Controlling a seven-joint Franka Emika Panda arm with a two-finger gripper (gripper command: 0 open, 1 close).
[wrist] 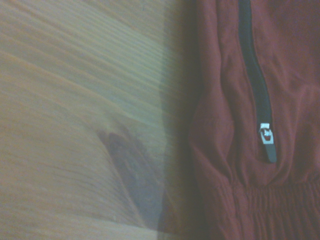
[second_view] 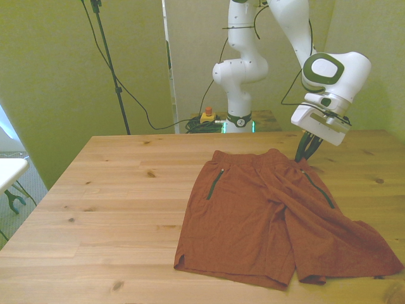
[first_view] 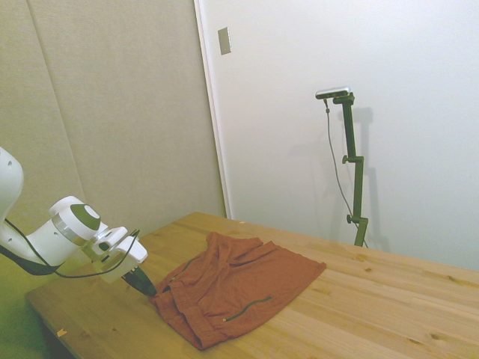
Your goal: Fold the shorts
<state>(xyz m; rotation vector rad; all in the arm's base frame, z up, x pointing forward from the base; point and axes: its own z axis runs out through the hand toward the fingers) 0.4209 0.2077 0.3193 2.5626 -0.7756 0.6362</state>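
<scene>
Rust-red fabric fills the near part of the front view: the shorts (second_view: 278, 218) lie spread flat on the wooden table (second_view: 107, 190), leg hems toward the near edge and gathered waistband (second_view: 253, 156) toward the far edge. They occupy the front view's right half of the tabletop; the leg on that side runs out close to the table's near corner. From the side view the shorts (first_view: 236, 288) sit near the middle of the table (first_view: 389, 307), mildly rumpled along the upper edge.

Robot arm (second_view: 253, 57): white, jointed, reaching down over the waistband corner at the front view's right.

Gripper (second_view: 306, 151): dark fingers pointing down, tips at or just above the waistband corner. In the side view the gripper (first_view: 144, 285) meets the edge of the cloth at the same corner. The fingers appear close together, yet neither view resolves whether cloth is pinched between them (the tips are small and dark against the fabric), so whether the claw is released, clenched or grasping cannot be told.

Pocket zips: two thin dark lines, one on each leg below the waistband. The zip (second_view: 215, 183) at the front view's left is short and slanted; the other zip (second_view: 318, 189) runs longer. The wrist view shows one dark zip (wrist: 255, 80) from close by, its small silver pull (wrist: 266, 134) lying near the gathered waistband (wrist: 265, 200), with bare wood (wrist: 75, 100) beside the cloth.
</scene>
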